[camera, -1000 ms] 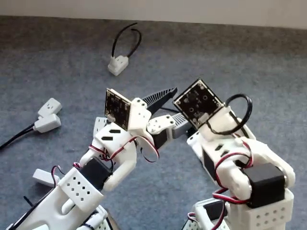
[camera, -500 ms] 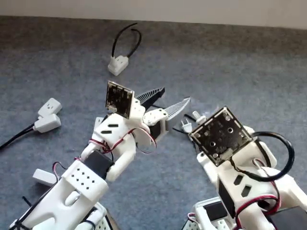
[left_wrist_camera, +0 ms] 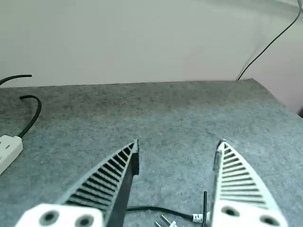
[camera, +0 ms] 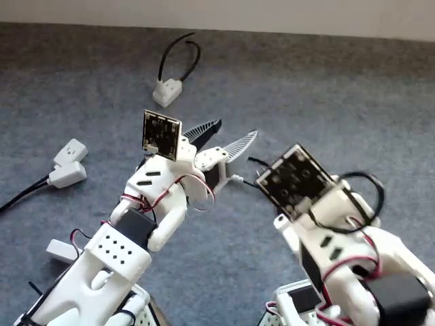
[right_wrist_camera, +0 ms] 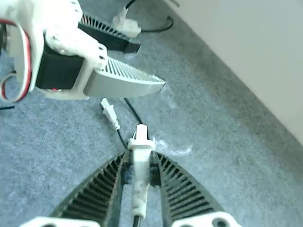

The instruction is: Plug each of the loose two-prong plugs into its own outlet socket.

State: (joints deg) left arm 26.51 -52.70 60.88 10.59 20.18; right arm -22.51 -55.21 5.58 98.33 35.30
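My left arm and right arm were white moulded shells around black servo blocks, laced with red, white and black wires. A square dark circuit board capped each wrist. My jaws were ribbed, tapering wedges, pale grey and black, with round screw recesses at their roots.

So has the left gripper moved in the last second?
Yes. In the high view the left gripper has shifted toward the picture's left, closer to the far outlet, which has stayed put.
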